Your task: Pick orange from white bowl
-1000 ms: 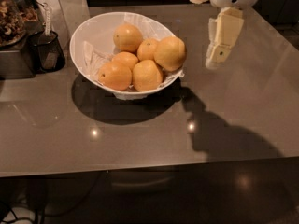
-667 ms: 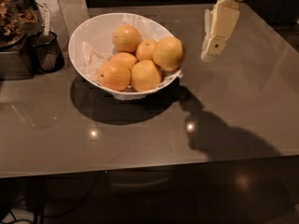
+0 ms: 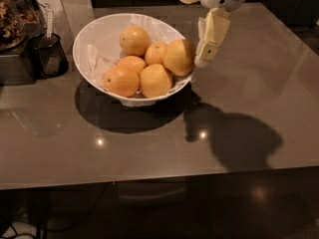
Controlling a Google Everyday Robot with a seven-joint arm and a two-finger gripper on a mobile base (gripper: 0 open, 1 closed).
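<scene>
The white bowl (image 3: pixel 99 34), lined with crinkled paper, stands on the grey table at the upper left and holds several yellow-orange fruits. The orange (image 3: pixel 179 57), the largest, lies against the bowl's right rim. Smaller oranges (image 3: pixel 134 40) lie left of it and in front of it. My gripper (image 3: pixel 201 60) hangs from the top of the view, pointing down, just right of the orange and the bowl's right rim. It is open, empty, and touches nothing.
A small black mesh cup (image 3: pixel 50 56) stands left of the bowl, beside a dark appliance (image 3: pixel 12 39) at the table's left edge. The grey tabletop (image 3: pixel 259 93) stretches to the right and front of the bowl. The arm's shadow lies on it.
My gripper has moved left, from out over the table to right beside the bowl's right rim and the orange. The bowl and fruits have not moved.
</scene>
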